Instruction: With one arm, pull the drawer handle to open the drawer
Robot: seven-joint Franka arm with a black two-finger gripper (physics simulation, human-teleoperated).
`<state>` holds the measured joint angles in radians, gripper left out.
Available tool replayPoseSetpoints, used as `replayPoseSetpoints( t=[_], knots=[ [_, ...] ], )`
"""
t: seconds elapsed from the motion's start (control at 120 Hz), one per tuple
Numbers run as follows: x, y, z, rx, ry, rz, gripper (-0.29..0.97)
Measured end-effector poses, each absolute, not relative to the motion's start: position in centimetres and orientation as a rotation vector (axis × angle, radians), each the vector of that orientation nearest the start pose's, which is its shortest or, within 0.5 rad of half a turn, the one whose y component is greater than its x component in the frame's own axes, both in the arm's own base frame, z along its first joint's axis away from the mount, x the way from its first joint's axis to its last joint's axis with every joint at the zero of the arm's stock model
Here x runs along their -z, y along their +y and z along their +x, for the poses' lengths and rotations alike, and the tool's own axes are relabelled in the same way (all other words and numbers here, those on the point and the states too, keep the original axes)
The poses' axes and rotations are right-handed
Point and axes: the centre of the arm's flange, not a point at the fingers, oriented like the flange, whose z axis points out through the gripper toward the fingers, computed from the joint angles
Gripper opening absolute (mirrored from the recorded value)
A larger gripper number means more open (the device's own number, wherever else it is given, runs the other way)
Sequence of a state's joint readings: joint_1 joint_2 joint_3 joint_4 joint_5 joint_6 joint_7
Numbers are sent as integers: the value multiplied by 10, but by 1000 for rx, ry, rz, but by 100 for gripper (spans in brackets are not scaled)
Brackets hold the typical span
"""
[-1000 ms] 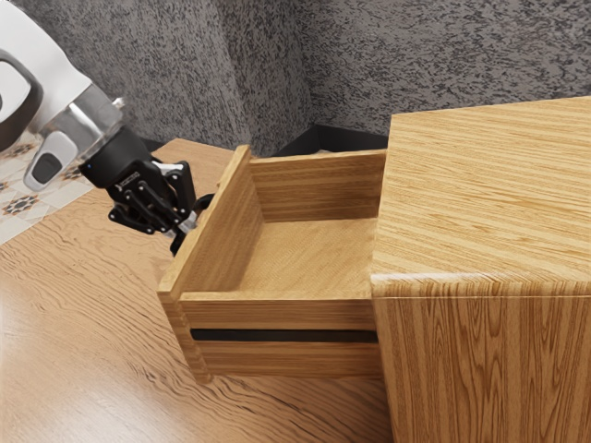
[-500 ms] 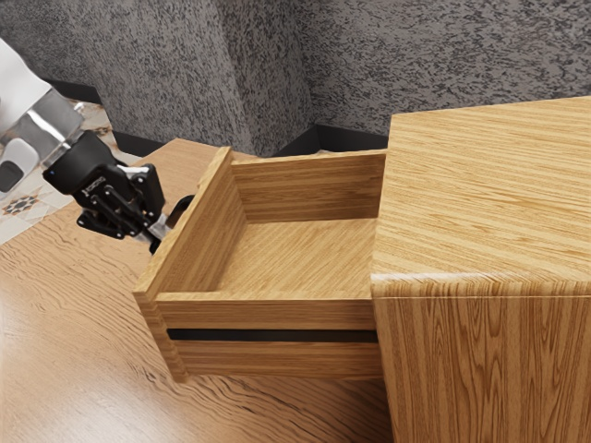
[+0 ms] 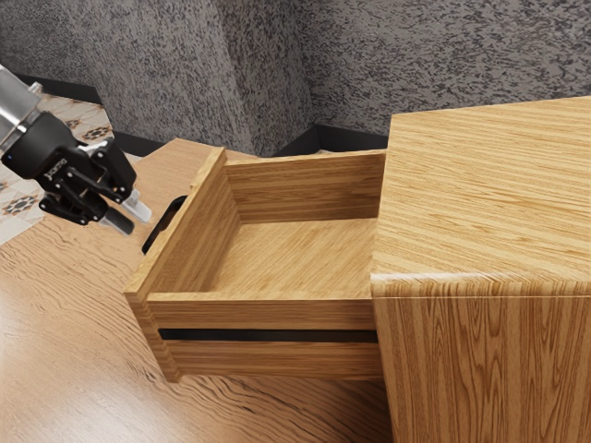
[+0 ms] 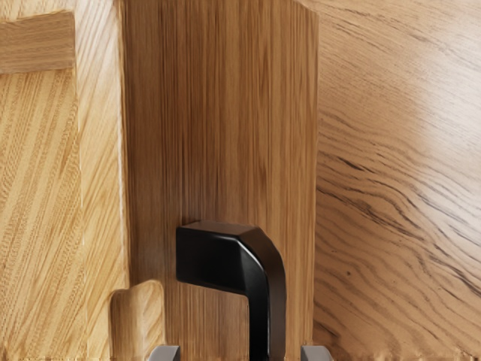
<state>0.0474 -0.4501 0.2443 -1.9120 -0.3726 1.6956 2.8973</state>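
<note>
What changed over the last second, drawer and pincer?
The drawer slid further out of the cabinet, toward the exterior view's left. The pincer was at the handle while pulling. It has now let go and backed off to that view's left, open, with a gap to the handle. Cabinet and table stayed put.

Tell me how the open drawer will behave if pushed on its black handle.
The drawer will probably slide straight back into the cabinet rather than tip: it sits level. The black handle looks rigid, a thick bar, so it shouldn't flex.
</note>
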Motion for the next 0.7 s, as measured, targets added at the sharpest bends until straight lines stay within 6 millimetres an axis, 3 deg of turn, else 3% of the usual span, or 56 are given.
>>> replayPoseSetpoints(
  t=[0.142,0.275,0.45,0.7],
  knots=[
    [-736,102,402,615,2709,-683,16],
    [-772,64,433,397,2742,-704,24],
    [-788,34,496,179,2756,-989,44],
    [-780,23,504,34,2575,-1581,61]
  ],
)
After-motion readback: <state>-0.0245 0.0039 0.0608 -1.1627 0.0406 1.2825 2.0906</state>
